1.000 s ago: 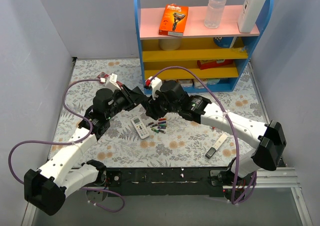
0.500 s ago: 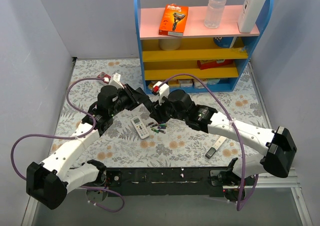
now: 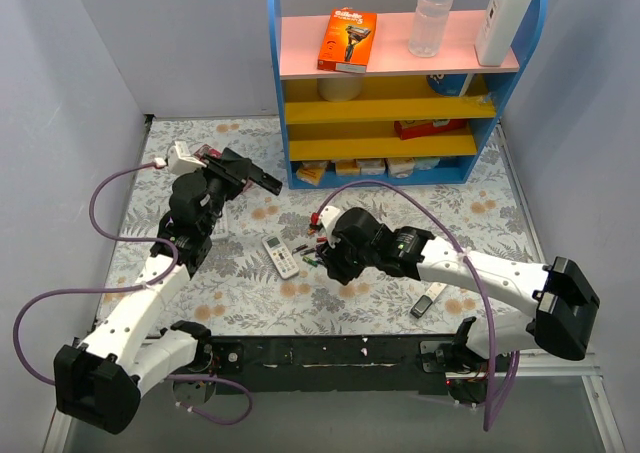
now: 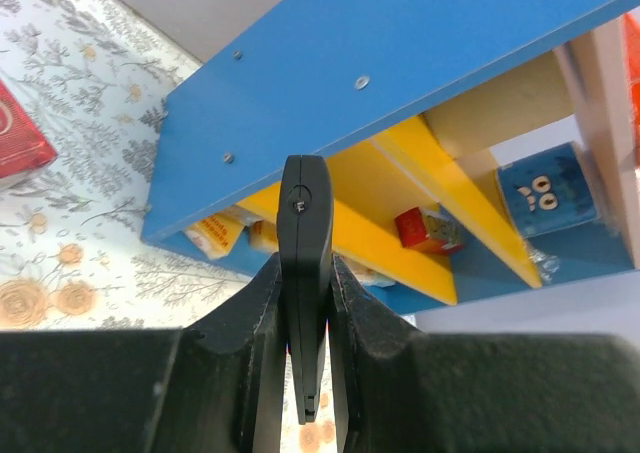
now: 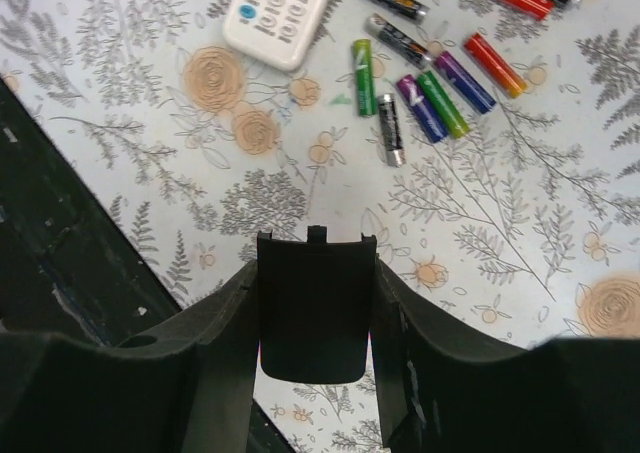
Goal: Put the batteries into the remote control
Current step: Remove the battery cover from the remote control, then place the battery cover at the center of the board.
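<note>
Blue shelf stands at the far side. The left gripper is raised near the shelf's left end, narrowly clamped on a black remote; its wrist view shows the remote edge-on. The right gripper, about half open, grips a black cover by its sides, a hold the top view hides. A white remote lies mid-table. The batteries lie loose just right of it, and the colours read clearly only in the right wrist view.
</note>
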Controlling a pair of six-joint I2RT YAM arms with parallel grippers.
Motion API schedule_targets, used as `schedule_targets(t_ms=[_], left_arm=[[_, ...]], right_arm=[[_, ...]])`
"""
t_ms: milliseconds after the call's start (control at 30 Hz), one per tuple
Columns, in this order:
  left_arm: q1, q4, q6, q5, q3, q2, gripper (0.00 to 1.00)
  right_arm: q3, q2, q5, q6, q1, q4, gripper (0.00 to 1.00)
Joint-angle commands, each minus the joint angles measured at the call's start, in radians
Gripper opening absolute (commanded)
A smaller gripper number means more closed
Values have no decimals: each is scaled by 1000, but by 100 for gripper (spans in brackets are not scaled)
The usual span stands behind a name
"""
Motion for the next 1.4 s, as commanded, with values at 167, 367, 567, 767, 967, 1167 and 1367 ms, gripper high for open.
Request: schedule_targets(t_ms=[167,367,567,767,967,1167,1367], left_arm=[[0,45,120,142,-195,-167,0],[-1,150,88,361,-323,-224,0],[-3,236,97,459,-370,-206,0],[-15,268,133,492,-384,-187,0],[-23,279,162,495,-390,-187,0],[-27,309,186,499,-401,-187,0],[-47,343,214,498,-430,-189,0]], right_arm=[[24,88,114,92,-184,-35,41],[15,196,122,118,-315,47,43],[30,324,134,126,-359,79,46],[38,357,133,155,-361,59,69],[79,294,137,154,-361,-25,95],[136,194,202,210,-390,-149,98],[86,101,208,325,-531,-217,98]])
